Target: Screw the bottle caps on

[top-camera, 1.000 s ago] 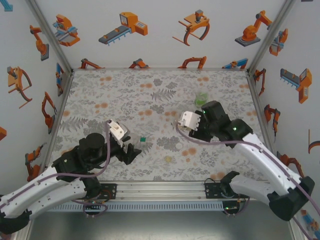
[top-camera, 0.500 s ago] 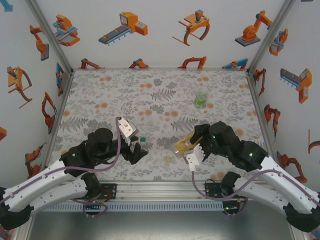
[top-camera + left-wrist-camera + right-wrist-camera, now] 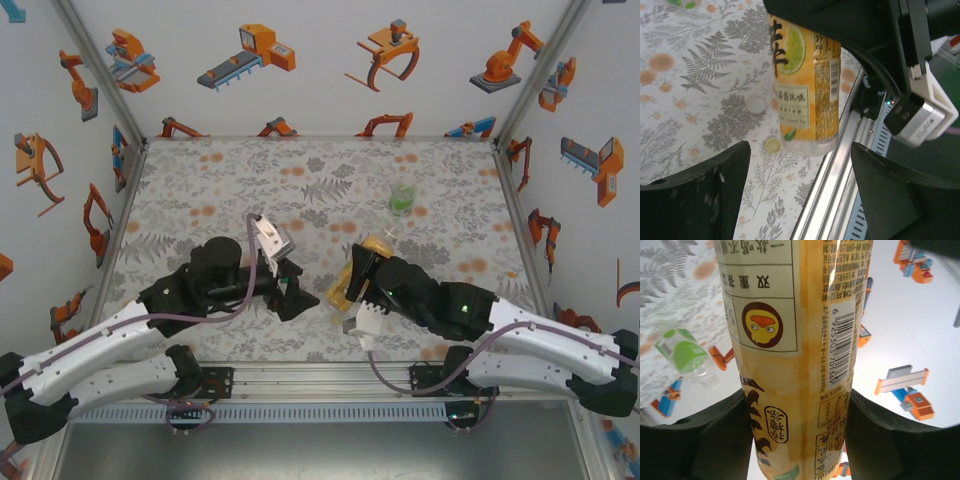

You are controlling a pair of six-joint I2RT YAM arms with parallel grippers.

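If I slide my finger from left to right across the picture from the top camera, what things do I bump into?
left claw → yellow bottle → green bottle

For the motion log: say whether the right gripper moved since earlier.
Yes. The right gripper, holding the amber bottle, drew toward the front rail, away from the green-labelled bottle.
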